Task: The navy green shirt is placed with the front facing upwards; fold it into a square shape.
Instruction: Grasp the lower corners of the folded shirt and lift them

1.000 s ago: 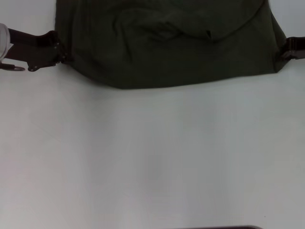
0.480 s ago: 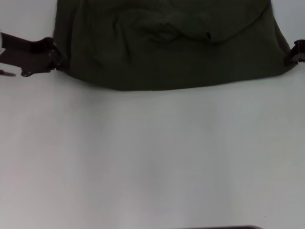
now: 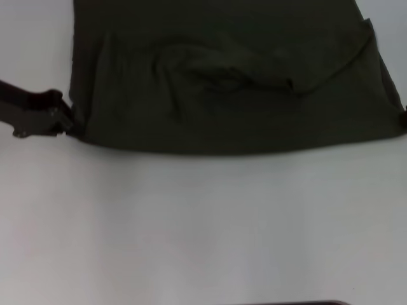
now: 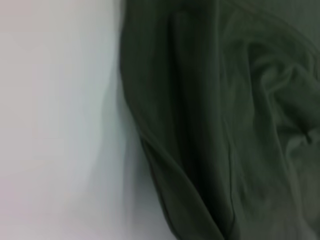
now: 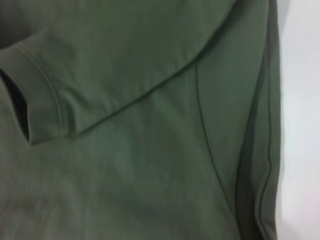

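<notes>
The navy green shirt (image 3: 229,82) has slid nearer over the white table (image 3: 203,222), its near edge lower in the head view; the left gripper (image 3: 63,121) came nearer with its corner, while the right gripper (image 3: 404,114) has almost left view

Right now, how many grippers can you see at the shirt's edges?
2: the left gripper at the navy green shirt's left corner, and the right gripper barely showing at its right corner, mostly out of frame.

Bare white tabletop (image 3: 203,229), setting unclear
</notes>
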`<state>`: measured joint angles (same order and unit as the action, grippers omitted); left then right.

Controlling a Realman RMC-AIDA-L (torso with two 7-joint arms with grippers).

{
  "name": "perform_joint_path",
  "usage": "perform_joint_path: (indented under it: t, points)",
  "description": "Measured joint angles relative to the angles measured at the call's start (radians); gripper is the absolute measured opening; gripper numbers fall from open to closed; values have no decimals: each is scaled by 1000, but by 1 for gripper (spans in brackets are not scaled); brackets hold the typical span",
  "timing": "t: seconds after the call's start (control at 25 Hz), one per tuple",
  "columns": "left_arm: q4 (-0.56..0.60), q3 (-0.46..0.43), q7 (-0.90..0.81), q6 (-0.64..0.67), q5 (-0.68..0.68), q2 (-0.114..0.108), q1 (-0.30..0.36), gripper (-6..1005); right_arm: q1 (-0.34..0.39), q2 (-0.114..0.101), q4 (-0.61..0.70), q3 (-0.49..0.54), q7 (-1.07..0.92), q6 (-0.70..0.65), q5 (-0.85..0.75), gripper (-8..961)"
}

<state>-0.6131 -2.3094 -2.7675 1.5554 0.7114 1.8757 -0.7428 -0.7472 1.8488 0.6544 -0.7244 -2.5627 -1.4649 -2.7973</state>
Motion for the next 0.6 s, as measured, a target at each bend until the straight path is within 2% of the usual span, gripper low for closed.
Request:
perform_joint_path:
  t: [0.12,0.32,0.6]
  points:
    - [-19,2,15,63,-27,7,18,28,0,8,5,-2,3,-46,-25,23]
    - [-76,12,19,148,-67,37,54,28,-2,29,11,-25,5,-111,-64,23]
    - [-187,13,20,282,-89,76,91,28,19,67,122,-37,21,-248,-65,23]
